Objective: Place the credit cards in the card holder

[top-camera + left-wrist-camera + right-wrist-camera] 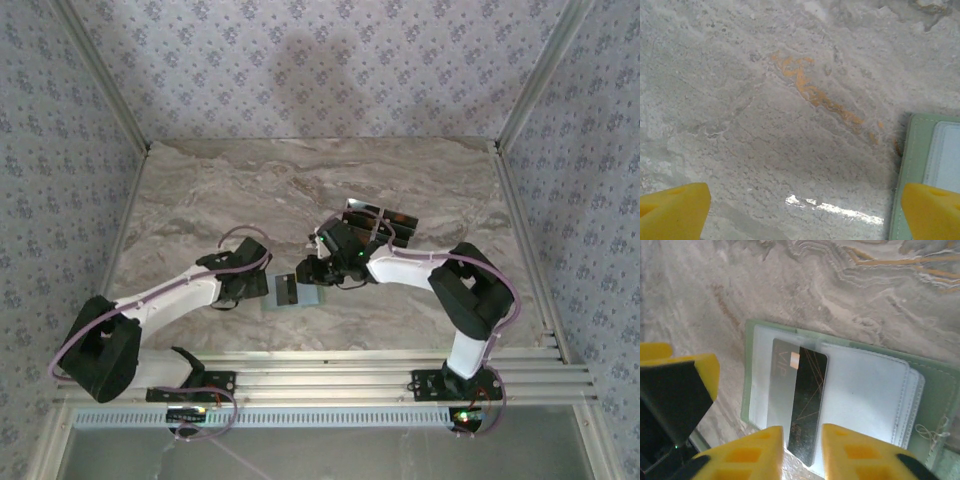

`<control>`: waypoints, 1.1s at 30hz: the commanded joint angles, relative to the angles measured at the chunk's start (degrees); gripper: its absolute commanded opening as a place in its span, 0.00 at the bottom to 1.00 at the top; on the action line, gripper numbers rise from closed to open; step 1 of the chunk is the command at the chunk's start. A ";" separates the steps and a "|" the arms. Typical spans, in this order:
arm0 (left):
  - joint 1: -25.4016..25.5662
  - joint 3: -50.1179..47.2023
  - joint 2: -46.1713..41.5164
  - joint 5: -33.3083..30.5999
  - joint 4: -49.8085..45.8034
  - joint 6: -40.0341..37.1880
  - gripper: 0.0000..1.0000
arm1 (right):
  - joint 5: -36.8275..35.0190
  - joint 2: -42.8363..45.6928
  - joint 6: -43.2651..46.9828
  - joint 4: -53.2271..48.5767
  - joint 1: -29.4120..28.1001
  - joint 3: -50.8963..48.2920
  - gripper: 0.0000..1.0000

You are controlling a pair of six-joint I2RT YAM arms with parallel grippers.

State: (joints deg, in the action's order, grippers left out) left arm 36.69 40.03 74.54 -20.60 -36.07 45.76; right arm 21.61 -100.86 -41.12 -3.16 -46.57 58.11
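Marbled table [200, 190] between papered walls. Near its front middle the card holder [935, 390] lies open and flat, a green rim around clear pockets. One black card [807, 400] with an orange mark seems partway under the plastic of the left pocket. Its lower end lies within the holder's edge, below the fingertips of the right gripper [803, 455]. Those jaws stand close together with nothing in the gap. The left gripper [805, 215] hovers just beside the holder's left edge, jaws spread wide, gripping nothing. The rest of the cards [378, 222] sit in neat rows farther back.

The main risk is the holder itself — it looks soft and nothing pins it. A push on the card could slide the whole holder along the table instead of seating the card. The card also sits slightly askew to the pocket, so a corner may catch on the seam and jam. And if the jaws drag as they back away, the card may come out with them.
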 commanded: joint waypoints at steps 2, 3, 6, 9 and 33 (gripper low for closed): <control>-0.53 -1.86 -1.48 -1.55 -2.46 2.67 0.98 | -6.51 -1.40 6.83 -12.49 -2.07 5.07 0.16; -0.50 -2.14 -1.50 -1.70 -2.47 2.99 0.98 | -6.91 -2.10 7.16 -13.15 -2.38 5.81 0.14; -0.59 -2.89 -1.77 -2.04 -2.43 3.76 0.99 | -7.25 -3.84 7.71 -13.96 -3.26 7.48 0.11; -0.69 -3.51 -1.86 -2.17 -2.44 4.51 0.99 | -7.61 -5.35 8.05 -14.66 -3.92 8.72 0.09; -0.72 -6.84 0.93 1.47 2.53 4.04 0.98 | -5.65 -12.07 7.29 -14.38 -6.33 14.57 0.07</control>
State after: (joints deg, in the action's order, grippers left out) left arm 36.32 33.78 74.46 -20.18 -34.72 49.60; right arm 15.40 -111.68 -34.00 -16.16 -52.25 70.98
